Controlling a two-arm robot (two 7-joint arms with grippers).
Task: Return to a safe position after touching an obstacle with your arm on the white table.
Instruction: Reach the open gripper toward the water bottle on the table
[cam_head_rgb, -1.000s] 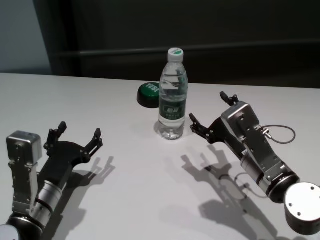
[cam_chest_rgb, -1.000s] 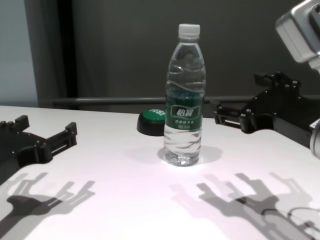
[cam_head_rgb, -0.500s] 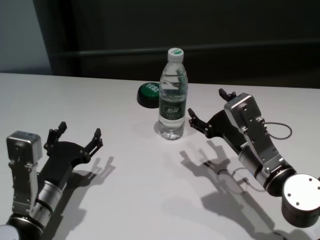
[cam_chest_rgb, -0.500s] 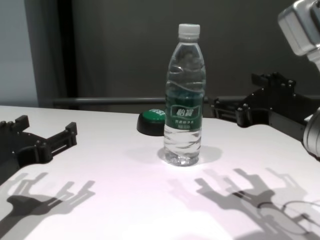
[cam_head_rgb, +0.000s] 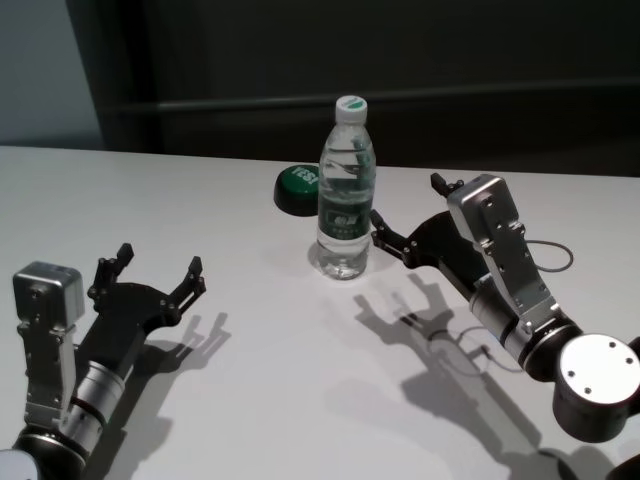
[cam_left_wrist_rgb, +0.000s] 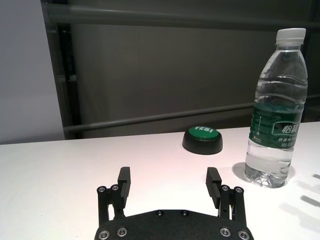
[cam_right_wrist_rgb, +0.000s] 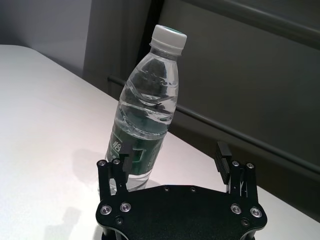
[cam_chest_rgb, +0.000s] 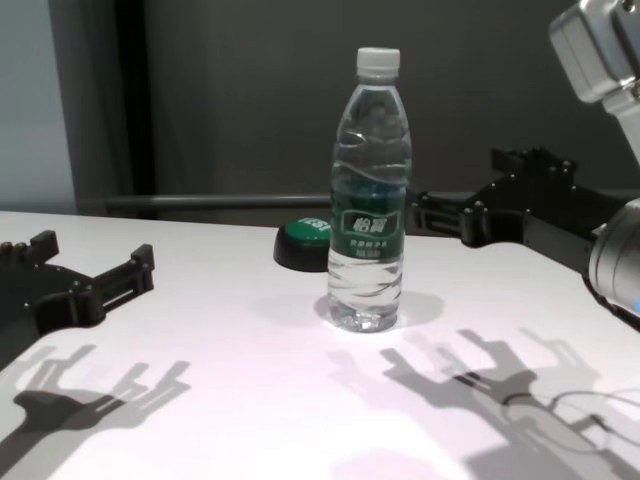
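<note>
Closing in: right tool (cam_head_rgb: 405, 218) slid toward bottle (cam_head_rgb: 345, 200) since 1 s ago, near fingertip (cam_head_rgb: 378, 216) now at bottle's label, touching or just shy, can't tell. Bottle upright, unmoved, mid white counter (cam_head_rgb: 260, 400), green-topped button (cam_head_rgb: 296, 187) just behind. Right tool spread wide, gripping nothing. Left tool (cam_head_rgb: 157, 275) also spread, empty, parked well apart at near left. Judgement: contact phase not yet done; retreat to safe pose not yet begun.
</note>
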